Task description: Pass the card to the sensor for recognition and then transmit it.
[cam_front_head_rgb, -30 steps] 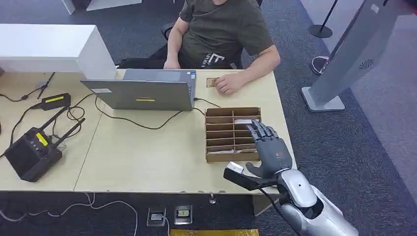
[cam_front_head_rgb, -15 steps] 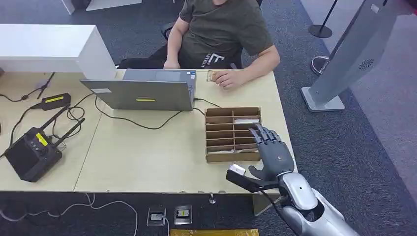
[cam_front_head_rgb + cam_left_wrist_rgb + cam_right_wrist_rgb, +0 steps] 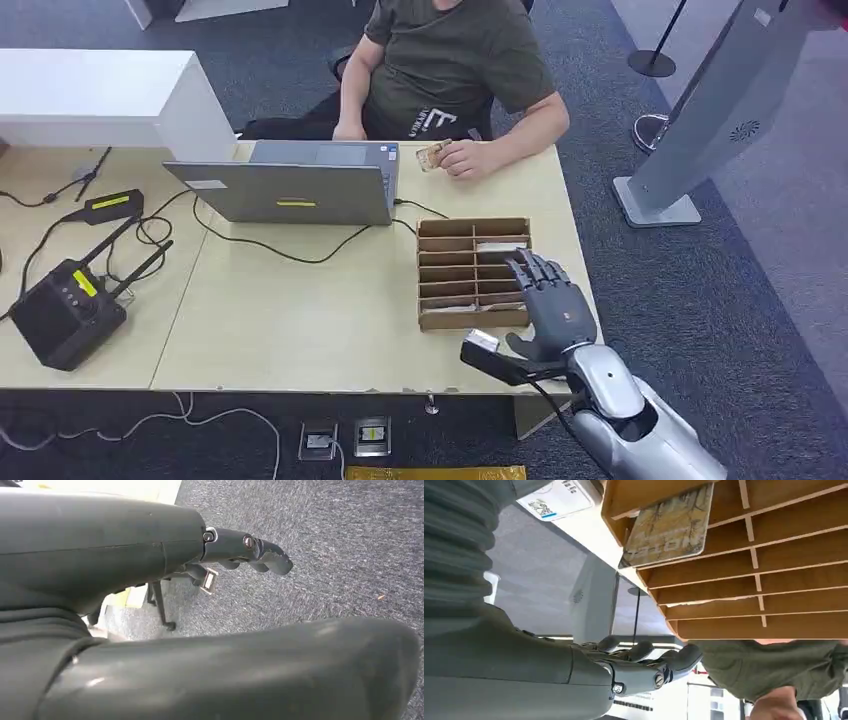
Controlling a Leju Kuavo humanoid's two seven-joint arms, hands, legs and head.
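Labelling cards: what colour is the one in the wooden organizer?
Card: olive-tan mottled print, clearest in right wrist view.

person's head [image 3: 445, 10] cut off, tray [image 3: 470, 275] part hidden by right robot hand [image 3: 555, 310]

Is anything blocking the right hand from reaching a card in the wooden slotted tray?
Nothing visible. The right hand hovers open over the right side of the brown wooden slotted tray, and the patterned card lies exposed in a slot, with only the tray's thin dividers beside it.
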